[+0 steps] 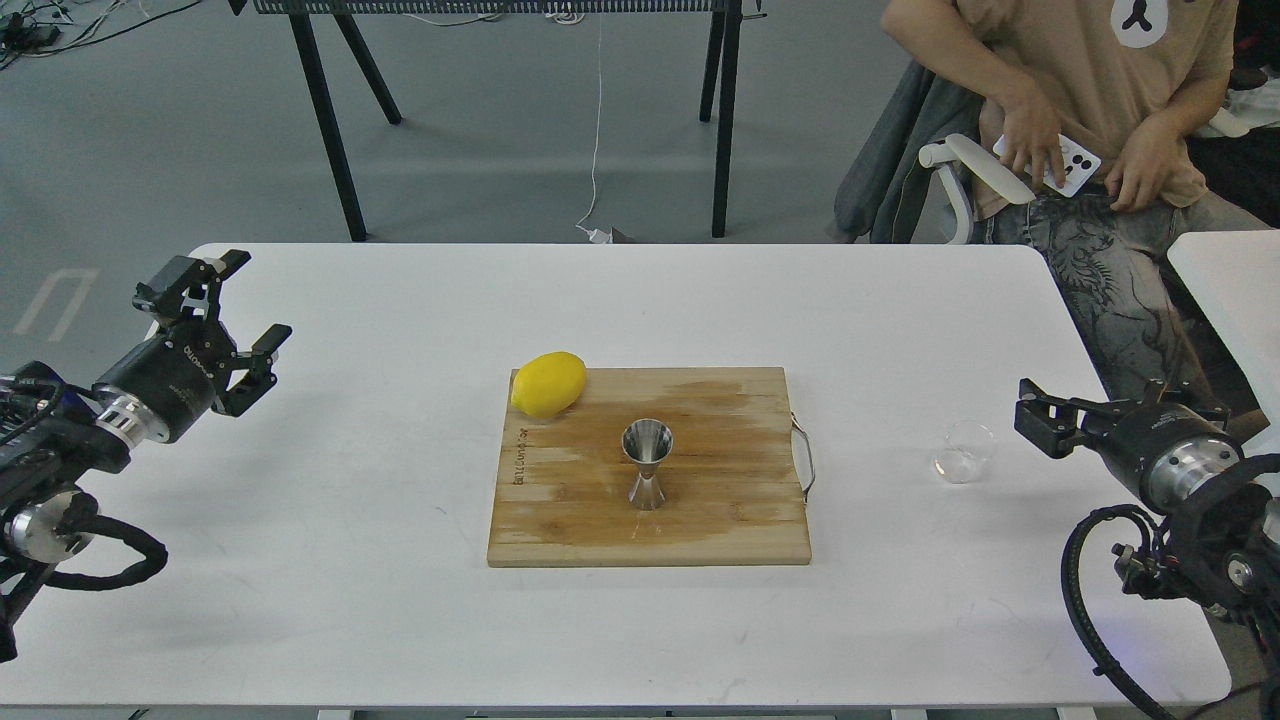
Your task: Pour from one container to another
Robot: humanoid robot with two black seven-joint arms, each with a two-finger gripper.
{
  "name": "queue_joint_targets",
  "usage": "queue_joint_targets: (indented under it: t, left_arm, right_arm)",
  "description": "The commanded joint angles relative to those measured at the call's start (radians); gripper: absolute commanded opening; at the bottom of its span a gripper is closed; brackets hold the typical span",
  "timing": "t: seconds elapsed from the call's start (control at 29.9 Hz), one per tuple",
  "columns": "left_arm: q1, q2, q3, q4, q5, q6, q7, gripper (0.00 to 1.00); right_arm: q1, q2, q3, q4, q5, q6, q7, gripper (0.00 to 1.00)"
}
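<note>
Glass cup [965, 452] beside upright jigger [647, 463]

The steel jigger [647, 463] stands upright near the middle of the wooden cutting board [700, 520] with bare board all around it; only the lemon [548, 383], on the board's far left corner, sits near. The clear glass cup [965, 452] stands alone on the white table [350, 560], right of the board's metal handle [805, 458]. Between cup and jigger lies open tabletop and board, with that handle the only obstacle.
</note>
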Motion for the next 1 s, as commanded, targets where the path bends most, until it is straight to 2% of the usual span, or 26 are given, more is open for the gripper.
queue_joint_targets:
  t: [0.0, 0.17, 0.37, 0.97]
  left_arm:
    - [0.000, -0.014, 0.001, 0.001, 0.001, 0.000, 0.000, 0.99]
    - [0.000, -0.017, 0.001, 0.015, 0.001, 0.000, 0.000, 0.99]
    - [0.002, -0.018, 0.001, 0.032, 0.001, 0.000, 0.000, 0.99]
    - [0.000, -0.032, 0.001, 0.072, 0.001, 0.000, 0.000, 0.99]
  right_arm:
    - [0.003, -0.002, -0.029, -0.002, -0.006, -0.003, -0.025, 0.99]
    - [0.028, -0.004, -0.112, -0.026, -0.012, -0.003, -0.033, 0.99]
    - [0.083, -0.001, -0.191, -0.152, -0.012, -0.003, -0.051, 0.99]
    - [0.172, 0.036, -0.246, -0.341, -0.037, -0.003, -0.086, 0.99]
